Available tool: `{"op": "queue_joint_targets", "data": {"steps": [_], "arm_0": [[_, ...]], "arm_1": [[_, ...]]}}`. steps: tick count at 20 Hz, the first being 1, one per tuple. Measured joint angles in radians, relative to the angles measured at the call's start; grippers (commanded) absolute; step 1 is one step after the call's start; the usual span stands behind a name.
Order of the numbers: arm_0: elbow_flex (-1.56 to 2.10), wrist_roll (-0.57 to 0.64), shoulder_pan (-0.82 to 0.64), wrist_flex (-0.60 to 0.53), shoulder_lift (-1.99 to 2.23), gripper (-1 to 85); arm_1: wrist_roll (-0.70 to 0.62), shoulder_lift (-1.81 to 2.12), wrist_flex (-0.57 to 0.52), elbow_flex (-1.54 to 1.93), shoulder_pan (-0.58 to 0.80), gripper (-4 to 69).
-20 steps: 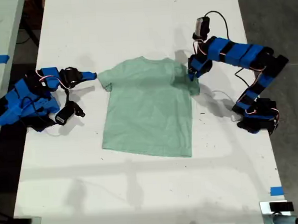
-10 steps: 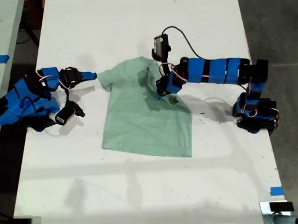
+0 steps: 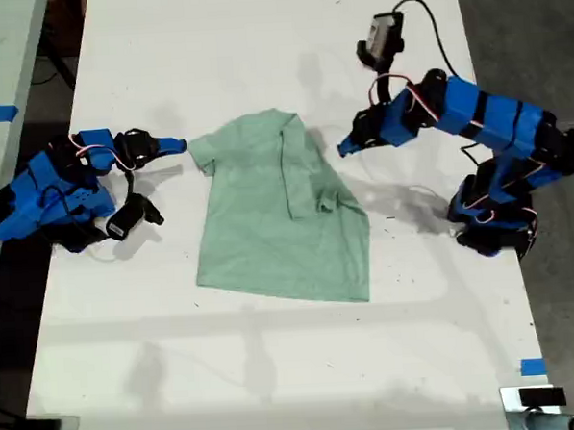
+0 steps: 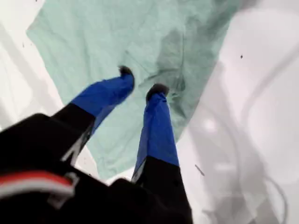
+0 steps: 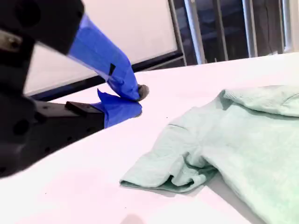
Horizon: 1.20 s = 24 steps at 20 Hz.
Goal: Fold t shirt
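Cloth lies spread near the middle of the exterior view: the t shirt [image 3: 282, 210] rests on the white table [image 3: 259, 43], its long axis running from the collar toward the frame's top down to the hem toward the bottom. On the exterior view's right, the sleeve and shoulder are already turned inward onto the chest, making a slanted edge; on the exterior view's left, the sleeve lies flat and unfolded.

My first end effector [image 4: 140, 81] belongs to the arm in the right half of the exterior view [image 3: 345, 146]. It hangs just off the folded edge, jaws a little apart with nothing between them, the shirt below and beyond its tips.

My second end effector [image 5: 135, 100] sits in the left part of the exterior view [image 3: 173, 144], its tips closed together and empty. The flat sleeve [image 5: 163, 163] lies just beside it, toward the frame's right in the exterior view, so this arm is plainly the nearer one to the unfolded side.

Judged from this layout, the coming move turns on that short sideways reach: the sleeve would have to travel across the shirt's long axis, toward the centre line.
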Motion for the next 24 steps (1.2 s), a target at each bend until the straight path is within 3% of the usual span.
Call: {"op": "queue_joint_targets", "data": {"steps": [4, 5, 8, 10, 13, 15, 19, 24], "arm_0": [[0.0, -0.018, 0.02, -0.021, 0.0, -0.3], [0.0, -0.04, 0.046, -0.032, 0.0, 2.6], [0.0, -0.104, 0.193, -0.057, 0.0, 2.0], [0.0, -0.109, 0.261, -0.054, 0.0, 2.3], [0.0, -0.087, 0.247, 0.103, -0.003, 1.9], [0.0, -0.009, 0.242, 0.127, -0.003, 2.2], [0.0, 0.149, 0.242, 0.129, -0.003, 1.9], [0.0, 0.167, 0.262, 0.129, -0.003, 1.9]], "arm_1": [[0.015, 0.676, -0.23, 0.706, -0.114, 1.6], [0.02, 0.861, -0.233, 0.891, -0.127, 4.2], [0.02, 1.304, -0.17, 1.316, -0.219, 2.9], [-0.043, 1.342, -0.13, 1.355, -0.215, 2.5], [-0.104, 1.353, -0.126, 1.358, -0.302, 2.8], [-0.051, 1.342, -0.083, 1.359, -0.399, 2.5], [-0.238, 1.351, -0.069, 1.361, -0.638, 1.6], [-0.21, 1.351, -0.048, 1.361, -0.523, 1.6]]}}
